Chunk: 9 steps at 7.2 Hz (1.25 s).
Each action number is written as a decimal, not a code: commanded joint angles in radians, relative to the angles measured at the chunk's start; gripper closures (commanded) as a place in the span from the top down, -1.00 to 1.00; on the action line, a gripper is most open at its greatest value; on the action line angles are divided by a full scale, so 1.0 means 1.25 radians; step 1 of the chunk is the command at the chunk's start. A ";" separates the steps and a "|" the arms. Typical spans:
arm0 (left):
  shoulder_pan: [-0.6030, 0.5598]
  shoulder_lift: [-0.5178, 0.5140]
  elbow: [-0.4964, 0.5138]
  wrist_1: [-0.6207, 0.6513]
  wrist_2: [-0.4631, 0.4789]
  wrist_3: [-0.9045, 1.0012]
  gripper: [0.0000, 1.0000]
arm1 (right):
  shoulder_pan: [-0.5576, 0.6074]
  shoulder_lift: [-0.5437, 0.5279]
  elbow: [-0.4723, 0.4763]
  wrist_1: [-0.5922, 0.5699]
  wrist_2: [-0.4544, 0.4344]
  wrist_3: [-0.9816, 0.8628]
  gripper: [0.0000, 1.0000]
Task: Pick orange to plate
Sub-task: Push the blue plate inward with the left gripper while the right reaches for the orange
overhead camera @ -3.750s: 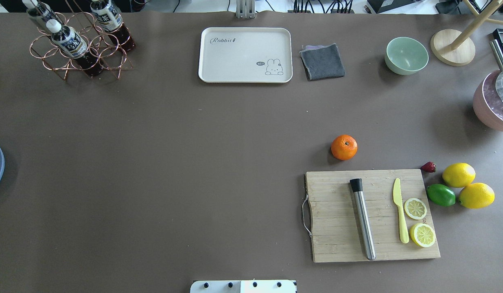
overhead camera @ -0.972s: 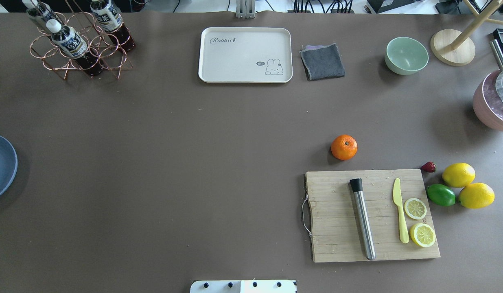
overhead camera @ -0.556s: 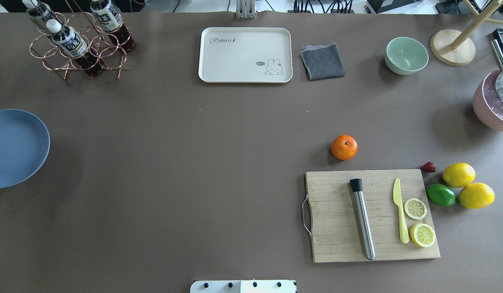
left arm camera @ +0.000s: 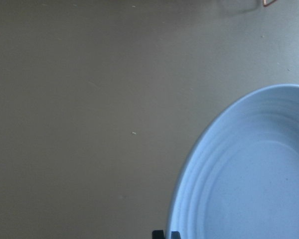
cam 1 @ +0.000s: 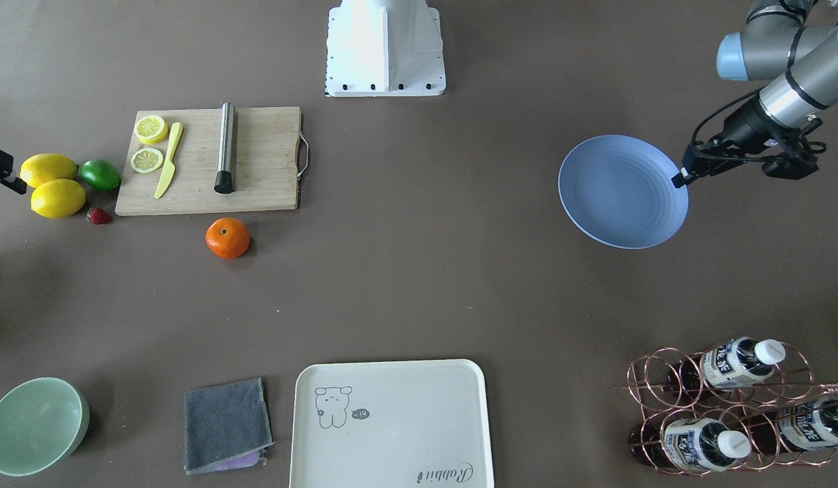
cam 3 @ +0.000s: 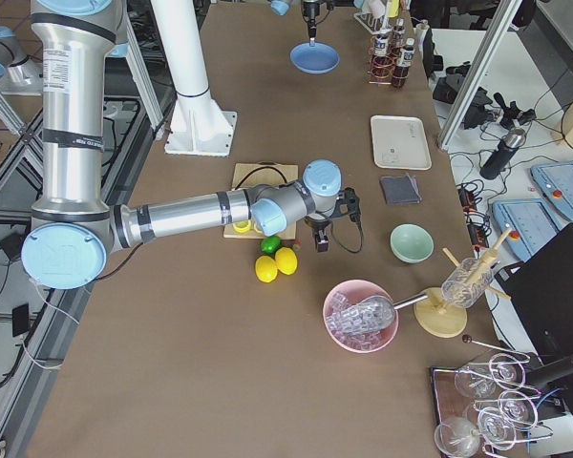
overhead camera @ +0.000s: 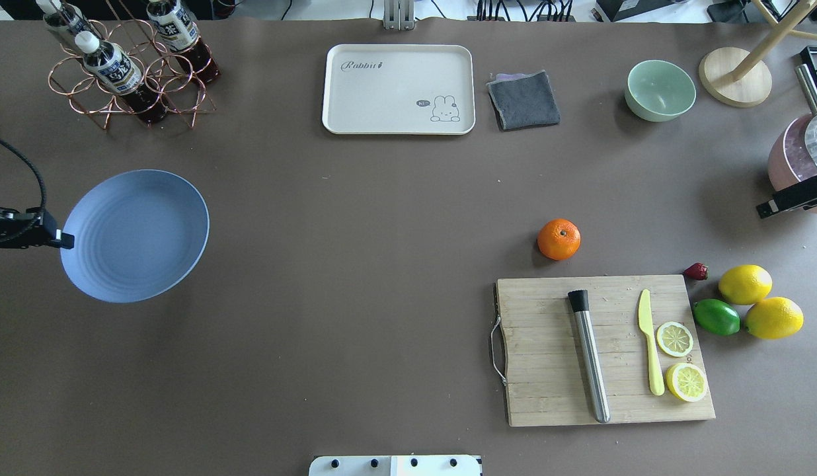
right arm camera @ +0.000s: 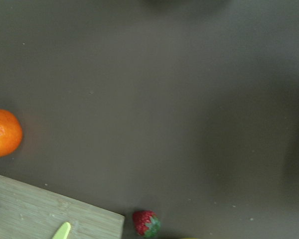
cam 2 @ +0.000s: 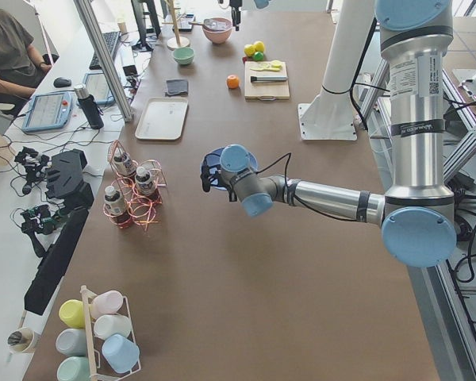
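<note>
The left gripper [overhead camera: 66,239] is closed on the left rim of the plate [overhead camera: 144,228], its fingertips pinching the edge. The plate is over the robot's left side of the table [overhead camera: 355,218], with nothing in it. The plate hangs above the table, not touching it.

The orange [overhead camera: 558,238] lies on the bare table at the robot's right side, well apart from the plate. It is just beyond the far edge of the wooden cutting board [overhead camera: 547,357], not touching it. Its stem dimple faces up.

The right gripper [overhead camera: 769,208] shows only at the right border of the overhead view, near the pink bowl [overhead camera: 795,172]. Its jaws are wide open. It holds nothing that I can see.

On the board lie a metal rod [overhead camera: 590,357], a yellow knife [overhead camera: 650,344] and 2 lemon halves [overhead camera: 675,338]. Beside the board are 2 lemons [overhead camera: 745,283], 1 lime [overhead camera: 716,317] and a strawberry [overhead camera: 697,271].
</note>
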 commanded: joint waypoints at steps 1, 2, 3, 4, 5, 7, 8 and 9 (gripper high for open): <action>0.172 -0.119 -0.016 0.009 0.154 -0.214 -1.00 | -0.122 0.111 0.017 0.002 -0.050 0.226 1.00; 0.244 -0.194 -0.015 0.072 0.214 -0.274 -1.00 | -0.182 0.140 0.019 0.002 -0.107 0.282 1.00; 0.284 -0.268 -0.017 0.165 0.288 -0.289 -1.00 | -0.220 0.166 0.019 0.002 -0.141 0.343 1.00; 0.340 -0.315 -0.015 0.219 0.346 -0.318 -1.00 | -0.270 0.193 0.017 -0.003 -0.193 0.379 1.00; 0.406 -0.353 -0.005 0.243 0.395 -0.357 -1.00 | -0.305 0.201 0.016 -0.004 -0.221 0.399 1.00; 0.453 -0.407 0.004 0.287 0.455 -0.361 -1.00 | -0.360 0.202 0.008 -0.008 -0.292 0.414 1.00; 0.460 -0.429 0.023 0.291 0.475 -0.361 -1.00 | -0.382 0.226 0.007 -0.041 -0.300 0.439 1.00; 0.461 -0.430 0.026 0.291 0.476 -0.361 -1.00 | -0.395 0.249 0.008 -0.081 -0.323 0.441 1.00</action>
